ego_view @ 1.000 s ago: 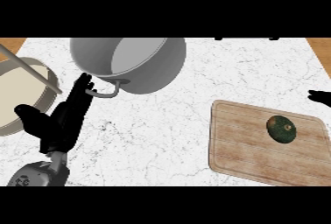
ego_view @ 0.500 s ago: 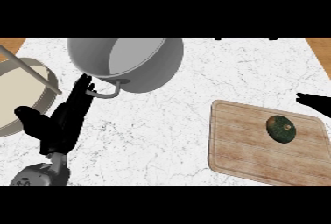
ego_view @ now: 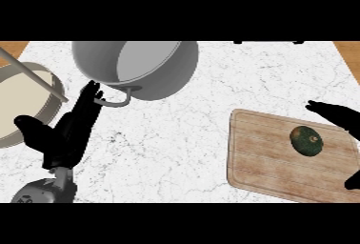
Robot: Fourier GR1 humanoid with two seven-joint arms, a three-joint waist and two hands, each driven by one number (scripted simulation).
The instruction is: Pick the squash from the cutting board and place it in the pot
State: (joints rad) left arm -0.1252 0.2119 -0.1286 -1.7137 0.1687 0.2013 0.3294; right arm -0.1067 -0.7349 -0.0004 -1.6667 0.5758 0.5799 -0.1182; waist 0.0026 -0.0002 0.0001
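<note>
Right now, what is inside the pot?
Nothing shows inside the pot: only its bare grey wall. Its near rim hides part of the bottom. The squash lies on the board.

Bench: white marble w/ thin grey veins; at the far left and far right corners an orange-brown wood colour shows.
Cutting board: light brown wood, pale reddish tone, w/ visible grain lines along its length.
Squash: dark green, mottled, w/ a small pale spot near its middle.
Pot: plain grey, lighter grey on inner wall, handle also grey.
Left robot hand: black; forearm below it is grey w/ darker parts.
Right robot hand: black, at right edge.
Round thing at left edge: cream inside, grey-beige rim, w/ a pale beige bar across it.
</note>
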